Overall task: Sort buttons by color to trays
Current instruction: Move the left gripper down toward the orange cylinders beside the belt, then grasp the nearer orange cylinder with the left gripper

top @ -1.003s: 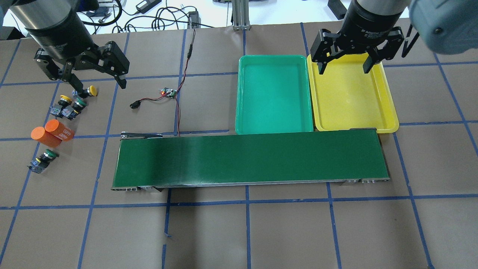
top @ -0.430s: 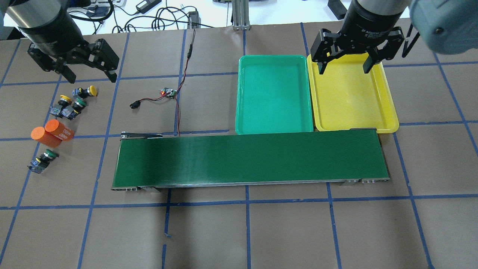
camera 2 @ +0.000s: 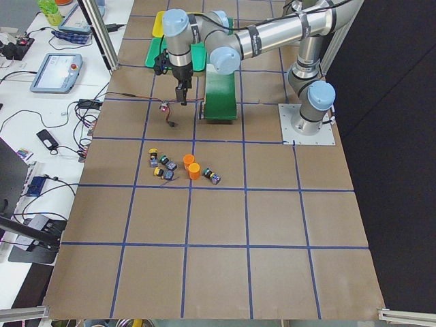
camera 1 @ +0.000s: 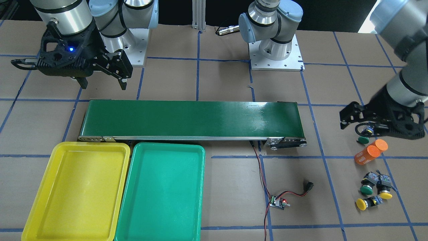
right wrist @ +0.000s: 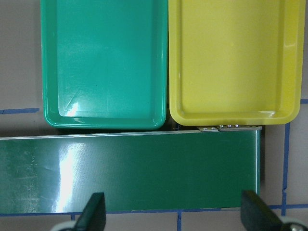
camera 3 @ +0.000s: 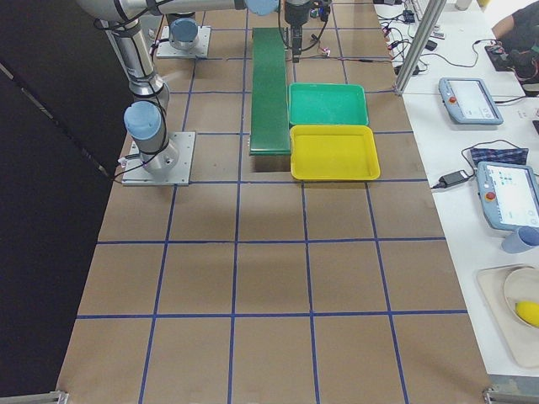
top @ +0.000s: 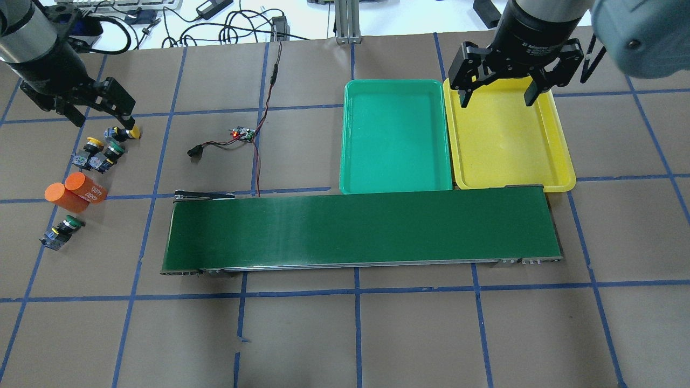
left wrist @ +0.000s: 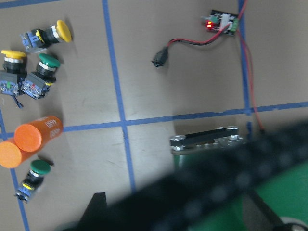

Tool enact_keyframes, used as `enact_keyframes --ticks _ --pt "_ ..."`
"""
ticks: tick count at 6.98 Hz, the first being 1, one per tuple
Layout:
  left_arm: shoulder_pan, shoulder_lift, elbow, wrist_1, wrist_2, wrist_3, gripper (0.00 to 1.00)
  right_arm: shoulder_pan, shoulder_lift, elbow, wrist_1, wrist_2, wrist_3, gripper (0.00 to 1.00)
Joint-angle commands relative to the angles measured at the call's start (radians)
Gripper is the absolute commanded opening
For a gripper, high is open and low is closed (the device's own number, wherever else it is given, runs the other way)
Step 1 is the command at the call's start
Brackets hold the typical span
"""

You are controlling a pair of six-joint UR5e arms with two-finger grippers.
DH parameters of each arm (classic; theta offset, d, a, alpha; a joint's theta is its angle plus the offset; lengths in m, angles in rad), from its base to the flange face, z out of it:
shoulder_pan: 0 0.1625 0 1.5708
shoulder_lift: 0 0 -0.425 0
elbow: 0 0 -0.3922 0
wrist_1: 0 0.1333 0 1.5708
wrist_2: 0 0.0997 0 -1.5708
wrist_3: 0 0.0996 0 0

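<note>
Four buttons lie at the table's left. A yellow-capped one (top: 129, 131), a second yellow one (top: 94, 143) and a green one (top: 113, 148) are clustered. Another green one (top: 70, 222) lies apart; all show in the left wrist view (left wrist: 45, 65). The green tray (top: 396, 134) and the yellow tray (top: 506, 134) stand side by side, both bare inside. My left gripper (top: 105, 116) is open and empty, raised over the table between the cluster and the belt's left end. My right gripper (top: 497, 99) is open and empty high above the belt, near where the two trays meet.
Two orange cylinders (top: 75, 191) lie between the cluster and the lone green button. A long dark-green conveyor belt (top: 361, 229) runs in front of the trays. A small circuit board (top: 242, 133) with red and black wires lies beyond the belt's left end.
My left gripper has moved left in the overhead view and looks smaller; it stays open. The buttons and the right arm have not moved.
</note>
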State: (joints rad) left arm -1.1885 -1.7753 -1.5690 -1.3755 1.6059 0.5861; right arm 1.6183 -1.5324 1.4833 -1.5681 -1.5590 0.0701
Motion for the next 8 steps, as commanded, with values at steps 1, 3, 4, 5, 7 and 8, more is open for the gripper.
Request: enact_keyframes --ticks 1,3,4,5,7,8 --pt "0.128 -0.084 -0.046 0.164 -0.004 0.261 1.00 0.000 0.000 0.000 -0.001 0.000 0.000 1.00" --pt "0.174 -0.171 -0.048 0.232 -0.007 0.484 1.00 0.000 0.000 0.000 -0.001 0.002 0.000 1.00" --pt "0.182 -0.220 -0.049 0.324 -0.004 0.574 1.00 0.000 0.000 0.000 -0.001 0.000 0.000 1.00" --pt "0.188 -0.243 -0.049 0.334 -0.001 0.633 1.00 0.000 0.000 0.000 -0.001 0.002 0.000 1.00" --pt "0.230 -0.275 -0.084 0.340 -0.004 0.658 1.00 0.003 0.000 0.000 -0.001 0.002 0.000 1.00" --pt "0.234 -0.280 -0.091 0.339 0.000 0.655 1.00 0.000 0.000 0.000 -0.001 0.002 0.000 1.00"
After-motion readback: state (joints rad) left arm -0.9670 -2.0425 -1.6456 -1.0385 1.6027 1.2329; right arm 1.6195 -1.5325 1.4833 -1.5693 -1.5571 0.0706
